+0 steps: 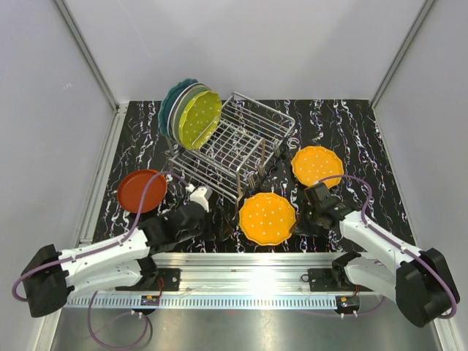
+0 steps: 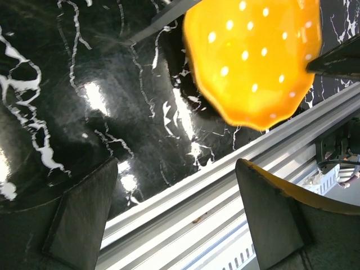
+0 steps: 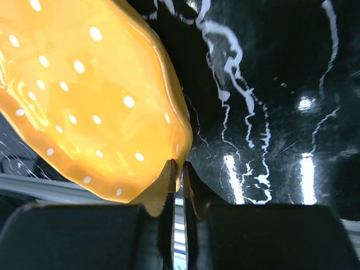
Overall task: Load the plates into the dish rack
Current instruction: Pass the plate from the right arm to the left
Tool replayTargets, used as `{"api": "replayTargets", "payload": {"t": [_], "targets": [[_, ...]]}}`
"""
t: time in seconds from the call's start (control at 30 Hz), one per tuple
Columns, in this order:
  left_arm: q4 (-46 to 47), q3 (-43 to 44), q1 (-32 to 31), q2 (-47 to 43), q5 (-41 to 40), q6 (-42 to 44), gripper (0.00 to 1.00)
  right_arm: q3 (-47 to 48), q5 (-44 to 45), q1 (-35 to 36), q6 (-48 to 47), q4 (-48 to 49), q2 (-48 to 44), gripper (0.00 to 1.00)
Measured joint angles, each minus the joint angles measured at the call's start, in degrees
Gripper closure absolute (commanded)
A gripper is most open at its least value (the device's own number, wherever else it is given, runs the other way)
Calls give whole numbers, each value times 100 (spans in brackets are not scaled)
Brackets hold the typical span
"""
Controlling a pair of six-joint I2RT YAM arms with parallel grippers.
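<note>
The dotted orange plate (image 1: pixel 268 218) is low in the middle of the overhead view, just in front of the dish rack (image 1: pixel 232 146). Your right gripper (image 3: pixel 176 169) is clamped on only a thin bit of its rim. That glossy edge could slip or swing on the lift and clip the rack's wires. Your left gripper (image 2: pixel 175 169) stands wide open nearby, holding nothing; it could bump the plate.

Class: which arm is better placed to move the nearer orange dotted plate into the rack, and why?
Right. The right gripper is pinched shut on the rim of the orange dotted plate, while the left gripper hangs open and empty, apart from it.
</note>
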Motion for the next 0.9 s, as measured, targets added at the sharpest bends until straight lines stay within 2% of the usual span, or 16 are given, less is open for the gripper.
{"api": "replayTargets", "payload": {"t": [0.23, 0.53, 0.77, 0.9], "targets": [[256, 280, -245, 549, -251, -92, 12, -24, -96, 334, 7, 9, 173, 100], [444, 472, -417, 1270, -382, -149, 17, -26, -313, 442, -31, 164, 201, 100], [564, 603, -428, 1644, -442, -146, 19, -33, -387, 455, -109, 219, 326, 91], [730, 704, -428, 1967, -437, -149, 23, -33, -400, 457, -153, 238, 328, 83]]}}
